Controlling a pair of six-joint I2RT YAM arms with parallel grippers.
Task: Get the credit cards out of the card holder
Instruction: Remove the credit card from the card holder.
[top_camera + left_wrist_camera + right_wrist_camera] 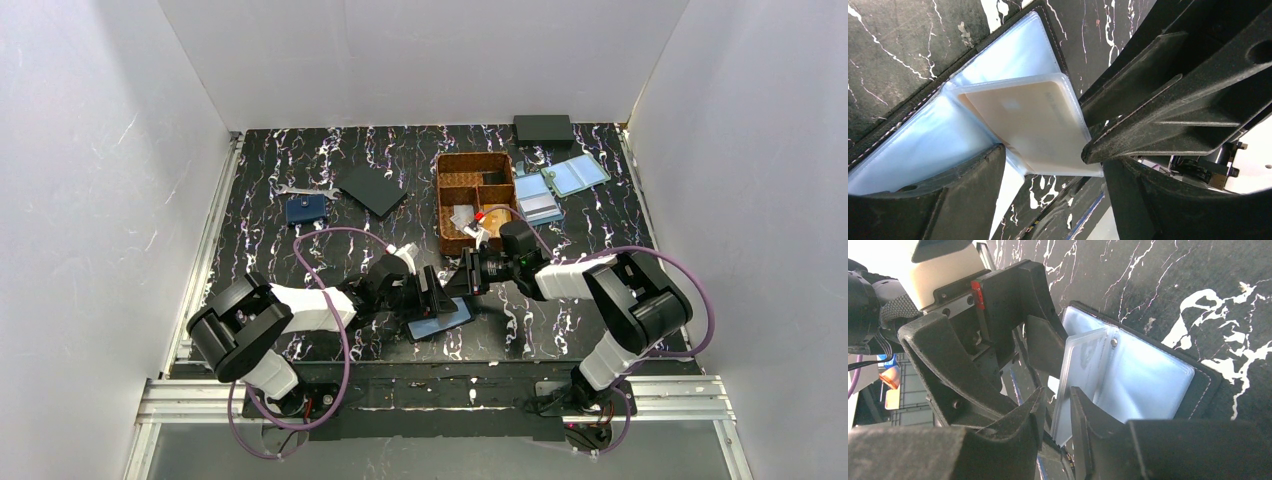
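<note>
My right pincer (1058, 395) flanks the sleeved credit card (1033, 120), grip unclear, left pincer (1055, 162) agape; nipping the sleeve (1080, 365) could drag the card holder (1153, 385).

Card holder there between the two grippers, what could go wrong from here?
1. The right gripper straddles the edge of the raised sleeve, credit card inside; pinching both could lift the whole card holder instead of freeing the card.
2. The left gripper seems to pin only one leaf with one finger, so the holder may slide.
3. The two grippers sit very close and could collide.
</note>
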